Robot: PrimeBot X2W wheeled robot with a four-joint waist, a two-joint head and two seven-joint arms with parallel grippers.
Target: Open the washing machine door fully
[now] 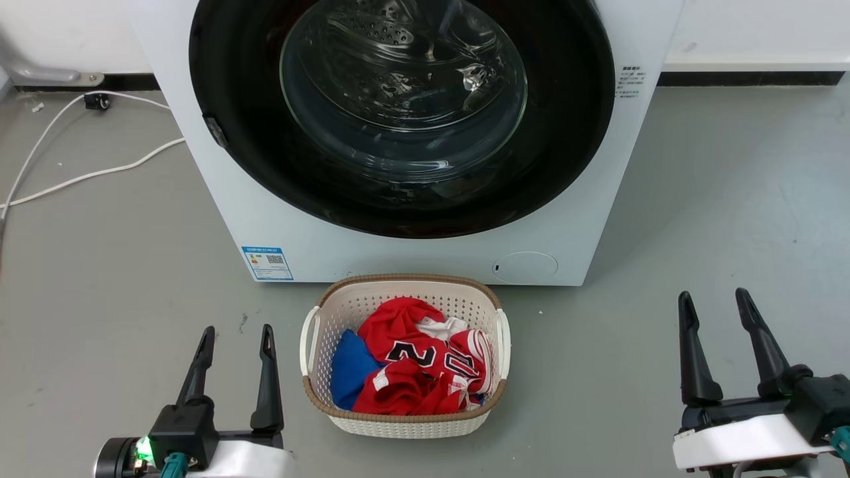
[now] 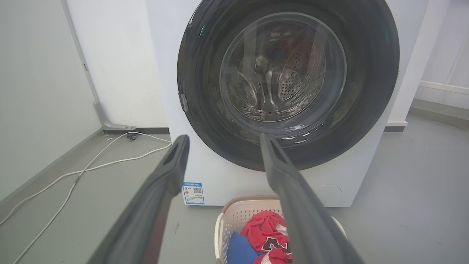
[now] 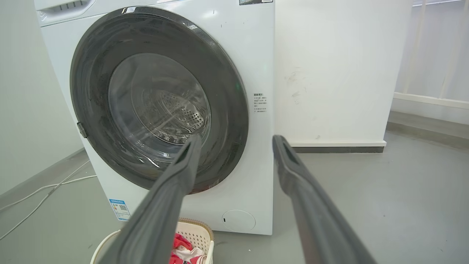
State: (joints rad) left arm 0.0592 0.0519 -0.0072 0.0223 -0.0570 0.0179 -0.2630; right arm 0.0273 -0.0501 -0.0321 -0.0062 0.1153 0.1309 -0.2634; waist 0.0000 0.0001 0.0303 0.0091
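**A:** Where is the large round door with the glossy black rim and bulging clear glass centre [image 1: 402,99]?

**B:** Shut flush on the front of the boxy white washing machine [image 1: 265,219], which stands on the grey floor straight ahead of both claws, forward and above them. The door faces us upright, and being round it has no long axis to line up with.

**A:** What does the reach turn on?

**B:** A small dark tab [image 1: 214,131] on the rim's left edge, about mid-height. I judge that to be the pull side, so the hinge is probably on the right, though I cannot see it. The left gripper [image 1: 238,328] is nearer that tab; the right gripper [image 1: 712,292] is well apart from it.

**A:** Their state?

**B:** Both are spread wide and holding nothing.

**A:** Any obstacle?

**B:** A white perforated plastic basket [image 1: 405,279] of red and blue clothes sits on the floor just before the machine's front edge, between the two arms.

**A:** Count?

**B:** One door, one tab, one machine, one basket, two grippers
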